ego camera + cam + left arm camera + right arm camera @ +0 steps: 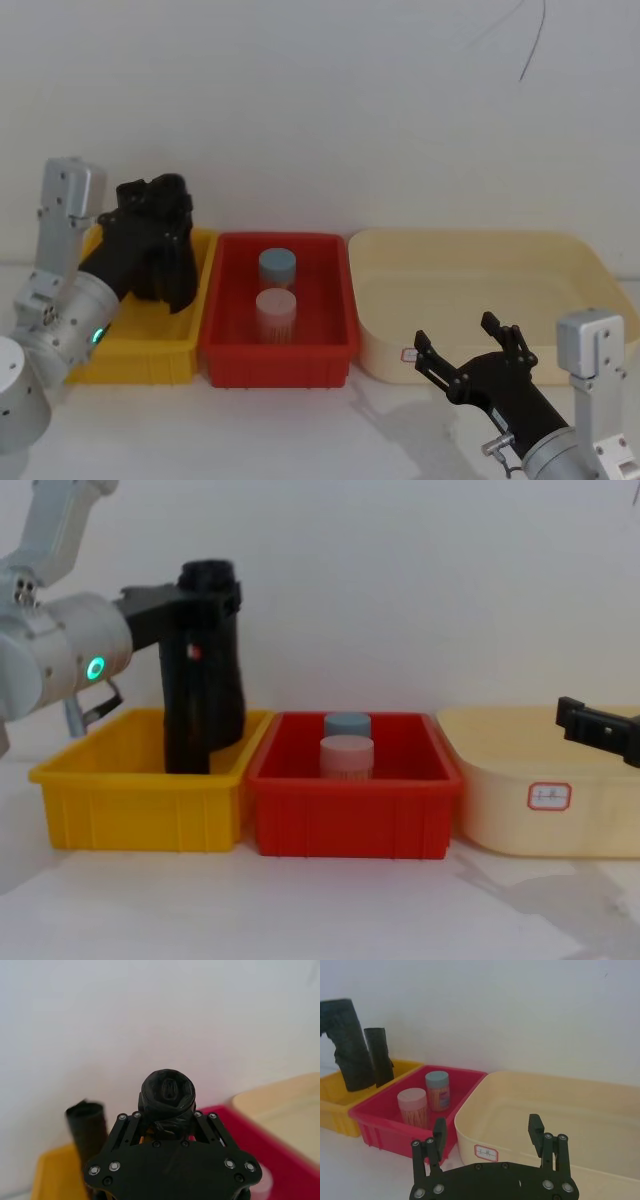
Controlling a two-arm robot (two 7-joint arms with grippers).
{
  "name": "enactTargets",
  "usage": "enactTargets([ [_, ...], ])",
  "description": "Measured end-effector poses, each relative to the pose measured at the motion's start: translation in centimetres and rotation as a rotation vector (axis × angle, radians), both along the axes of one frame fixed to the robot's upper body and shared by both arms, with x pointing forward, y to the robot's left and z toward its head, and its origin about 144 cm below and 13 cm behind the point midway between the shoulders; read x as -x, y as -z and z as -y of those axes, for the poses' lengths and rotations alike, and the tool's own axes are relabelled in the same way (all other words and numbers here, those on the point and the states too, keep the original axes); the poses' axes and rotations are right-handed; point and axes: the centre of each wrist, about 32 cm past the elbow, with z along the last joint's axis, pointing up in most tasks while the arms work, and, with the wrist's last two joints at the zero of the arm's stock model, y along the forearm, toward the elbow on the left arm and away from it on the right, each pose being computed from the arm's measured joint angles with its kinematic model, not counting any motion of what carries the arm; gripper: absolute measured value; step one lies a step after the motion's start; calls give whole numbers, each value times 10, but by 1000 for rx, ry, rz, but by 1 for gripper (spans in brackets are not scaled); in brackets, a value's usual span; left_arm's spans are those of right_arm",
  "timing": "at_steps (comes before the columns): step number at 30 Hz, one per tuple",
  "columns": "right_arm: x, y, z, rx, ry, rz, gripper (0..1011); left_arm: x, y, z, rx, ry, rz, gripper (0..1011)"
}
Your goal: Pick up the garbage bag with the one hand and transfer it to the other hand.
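Right gripper (455, 335) hovers, jaws spread; left gripper (167, 1119) (green-lit arm) pinches the garbage bag (203, 685) at the yellow bin (135, 810).

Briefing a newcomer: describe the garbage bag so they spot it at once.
Find the yellow bin, leftmost of three. Two black rolls stand upright there. The garbage bag is the one held by the left gripper, with a small red mark; the plain roll beside it shows none.

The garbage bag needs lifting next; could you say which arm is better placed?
The left gripper: its fingers grip the garbage bag; the right gripper sits open by the cream tub.
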Motion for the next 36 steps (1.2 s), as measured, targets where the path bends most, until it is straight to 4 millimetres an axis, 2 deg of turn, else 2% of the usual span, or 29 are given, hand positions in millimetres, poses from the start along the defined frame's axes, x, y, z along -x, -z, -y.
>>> enactTargets([
  [18, 0, 0, 0, 0, 0, 0, 1000, 6, -41, 32, 26, 278, 85, 375],
  [36, 0, 0, 0, 0, 0, 0, 1000, 5, -57, 78, 53, 564, 92, 375],
])
